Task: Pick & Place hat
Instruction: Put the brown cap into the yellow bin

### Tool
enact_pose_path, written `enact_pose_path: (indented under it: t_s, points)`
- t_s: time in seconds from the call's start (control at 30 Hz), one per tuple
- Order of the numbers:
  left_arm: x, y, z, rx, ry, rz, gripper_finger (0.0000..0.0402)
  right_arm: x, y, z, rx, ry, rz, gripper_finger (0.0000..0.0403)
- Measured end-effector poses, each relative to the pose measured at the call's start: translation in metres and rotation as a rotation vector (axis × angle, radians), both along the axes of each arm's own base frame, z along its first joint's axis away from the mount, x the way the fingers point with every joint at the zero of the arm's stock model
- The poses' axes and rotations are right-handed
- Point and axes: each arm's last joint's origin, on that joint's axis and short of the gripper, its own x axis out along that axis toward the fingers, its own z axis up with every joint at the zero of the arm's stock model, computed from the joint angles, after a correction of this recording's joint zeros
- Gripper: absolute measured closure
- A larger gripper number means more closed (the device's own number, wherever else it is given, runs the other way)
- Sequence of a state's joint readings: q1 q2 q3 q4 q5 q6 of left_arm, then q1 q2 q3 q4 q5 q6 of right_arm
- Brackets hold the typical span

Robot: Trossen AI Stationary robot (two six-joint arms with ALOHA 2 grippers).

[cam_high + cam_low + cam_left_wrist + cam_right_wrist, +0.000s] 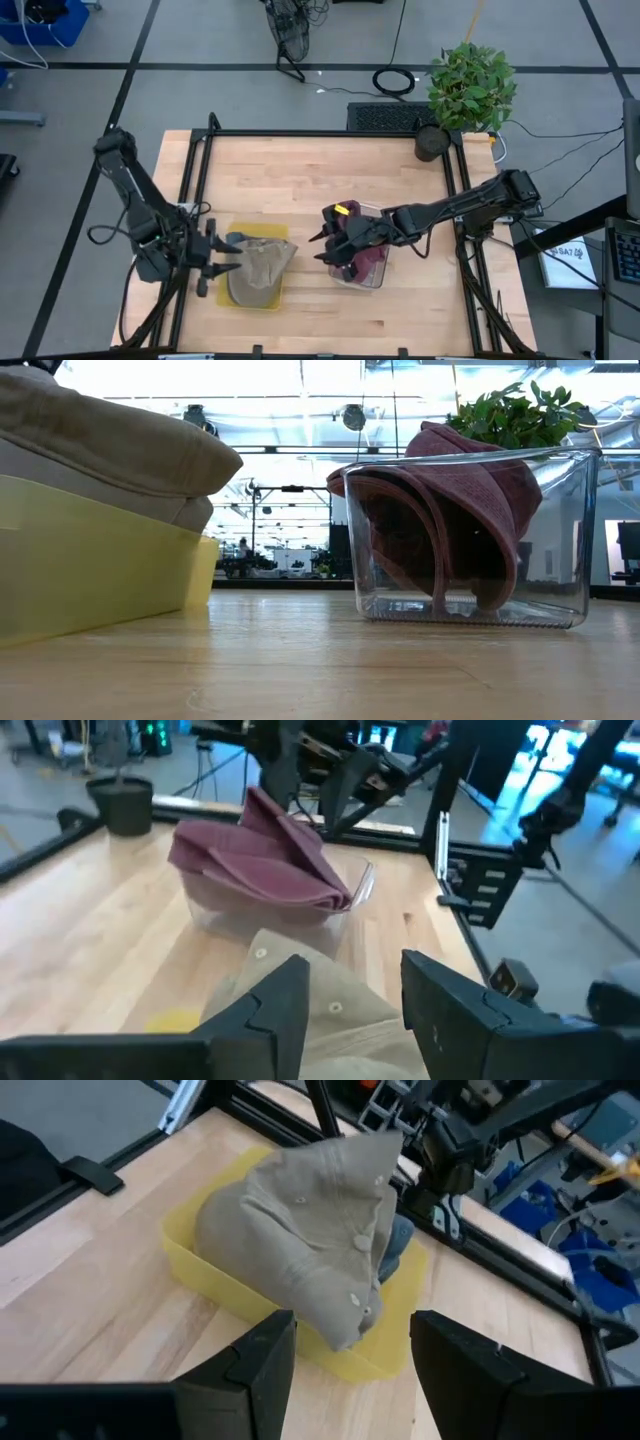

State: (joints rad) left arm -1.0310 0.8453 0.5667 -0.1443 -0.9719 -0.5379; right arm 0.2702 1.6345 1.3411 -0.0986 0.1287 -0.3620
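Both claws gape empty, left [222,259] at tan hat [258,266], right [330,247] over maroon hat [368,262]; no legible writing

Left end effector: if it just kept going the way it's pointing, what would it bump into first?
Probably the tan hat in the yellow bin: the left end effector points straight at it with its fingers apart.

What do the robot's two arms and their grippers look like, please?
Both arms are dark, slim and jointed. The left gripper and the right gripper each end in two flat, angular black fingers. A small yellow marking sits near the right wrist, and a thin black cable loops beside the left arm.
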Motion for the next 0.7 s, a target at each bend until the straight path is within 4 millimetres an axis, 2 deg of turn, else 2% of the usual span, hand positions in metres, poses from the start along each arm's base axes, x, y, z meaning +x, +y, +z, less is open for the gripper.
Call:
enact_pose_path:
  t_s: [0.17, 0.3, 0.37, 0.53, 0.7]
  points:
    - [0.019, -0.018, -0.005, 0.104, -0.01, -0.062, 0.028, -0.012, 0.007, 0.016, 0.003, -0.042, 0.033, 0.022]
    - [0.034, -0.036, -0.005, 0.249, 0.034, -0.118, 0.0347, -0.027, 0.009, 0.033, 0.063, -0.061, 0.025, 0.022]
    - [0.038, -0.04, -0.007, 0.255, 0.101, -0.126, 0.0384, -0.036, 0.009, 0.039, 0.094, -0.038, 0.015, 0.022]
    - [0.037, -0.035, -0.029, 0.151, 0.242, -0.025, 0.0391, -0.057, 0.006, 0.047, 0.196, 0.047, -0.038, 0.022]
    - [0.035, -0.014, -0.062, 0.086, 0.33, 0.128, 0.0395, -0.067, 0.009, 0.052, 0.237, 0.064, -0.044, 0.022]
